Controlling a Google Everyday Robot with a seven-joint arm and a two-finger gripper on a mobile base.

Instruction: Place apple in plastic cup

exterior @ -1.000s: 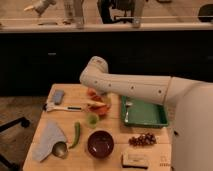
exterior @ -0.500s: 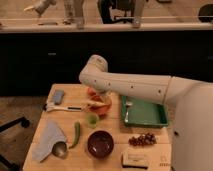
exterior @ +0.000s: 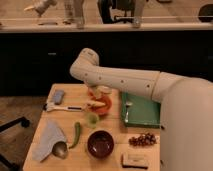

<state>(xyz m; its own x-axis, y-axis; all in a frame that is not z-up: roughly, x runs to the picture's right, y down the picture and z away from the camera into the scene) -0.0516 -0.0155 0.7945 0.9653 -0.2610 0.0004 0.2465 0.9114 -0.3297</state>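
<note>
Gripper [exterior: 101,93] high over orange bowl [exterior: 105,110] | fingers wide | apple not told apart from bowl | green cup [exterior: 92,119] just beside bowl, on worktop [exterior: 116,132]

Arm [exterior: 125,80]: smooth cream-white shell, thick rounded links, a bulbous joint, small dark dots along the forearm. Body [exterior: 190,125]: broad, pale, plain. Pale gripper [exterior: 100,95] well above the bowl [exterior: 104,109], fingers apart.
</note>
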